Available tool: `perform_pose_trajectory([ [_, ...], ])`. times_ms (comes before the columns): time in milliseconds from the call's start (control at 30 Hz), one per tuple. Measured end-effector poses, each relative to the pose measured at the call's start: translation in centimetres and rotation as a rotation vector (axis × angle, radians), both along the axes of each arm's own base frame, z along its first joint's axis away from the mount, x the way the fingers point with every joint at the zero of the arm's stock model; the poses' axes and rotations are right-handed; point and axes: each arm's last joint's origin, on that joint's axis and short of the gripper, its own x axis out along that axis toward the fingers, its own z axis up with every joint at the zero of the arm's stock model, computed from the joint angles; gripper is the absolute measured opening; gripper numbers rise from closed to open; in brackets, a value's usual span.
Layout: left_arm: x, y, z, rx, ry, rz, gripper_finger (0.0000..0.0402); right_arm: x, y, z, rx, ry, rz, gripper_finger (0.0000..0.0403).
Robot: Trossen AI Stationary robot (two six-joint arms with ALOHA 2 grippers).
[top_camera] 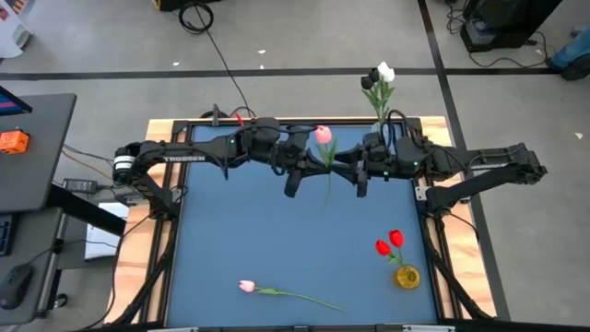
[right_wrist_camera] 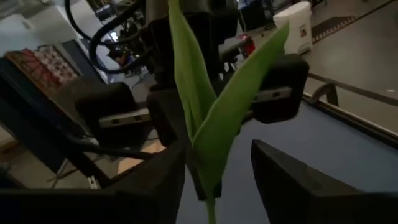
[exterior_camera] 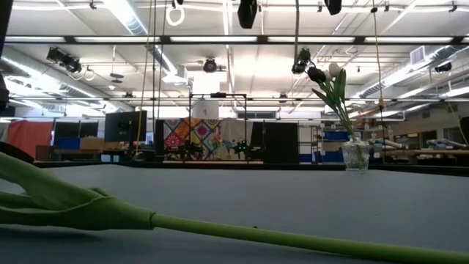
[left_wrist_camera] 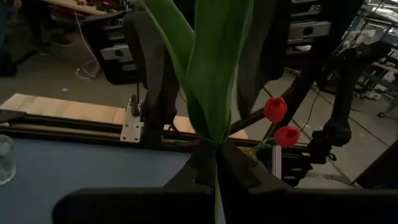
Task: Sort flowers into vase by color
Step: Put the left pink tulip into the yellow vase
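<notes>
A pink tulip (top_camera: 322, 136) hangs in the air over the table's far middle, between my two grippers. Its head points toward the far edge and its stem end (top_camera: 324, 205) toward the near edge. My left gripper (top_camera: 309, 166) (left_wrist_camera: 215, 152) is shut on its stem. My right gripper (top_camera: 353, 171) (right_wrist_camera: 217, 171) is open, with a finger on either side of the tulip's leaves (right_wrist_camera: 214, 124). A second pink tulip (top_camera: 247, 287) lies flat on the near part of the table; its stem (exterior_camera: 242, 233) fills the low view's foreground. My left gripper pinches the pink tulip's stem (left_wrist_camera: 215, 142) between its two fingers, right where the leaves fan out. The fingers come in level from the table's left and lie across the stem. The tulip is lifted clear of the table.
A clear glass vase (exterior_camera: 355, 155) at the far right edge holds white and black tulips (top_camera: 381, 78). A yellow vase (top_camera: 407, 276) near the right edge holds two red tulips (top_camera: 388, 243) (left_wrist_camera: 275, 109). A wooden frame (top_camera: 161, 129) borders the blue table.
</notes>
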Motion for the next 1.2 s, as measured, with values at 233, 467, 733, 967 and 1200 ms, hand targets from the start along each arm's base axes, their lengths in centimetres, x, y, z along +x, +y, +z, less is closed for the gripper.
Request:
perform_pose_trajectory([
  [233,0.0,-0.1,0.0,-0.005,0.007,-0.004,0.0007,1.0,-0.6,-0.4,0.016,0.0,0.063,0.0138],
  [467,-0.1,-0.1,-0.2,-0.012,0.03,-0.002,0.0017,1.7,-0.8,-0.8,0.021,0.007,0.076,0.0084],
  [733,-0.3,0.5,-0.3,-0.02,0.053,0.075,0.0108,0.7,-1.0,0.0,-0.051,-0.016,0.003,0.0014],
  [967,-3.7,2.4,2.4,-0.017,0.041,0.149,0.0178,-1.7,-1.4,0.6,-0.112,0.031,-0.119,0.0013],
  [1200,-10.2,3.3,5.1,0.095,0.015,0.262,0.0194,-4.6,-1.6,1.1,-0.128,0.072,-0.181,0.0013],
])
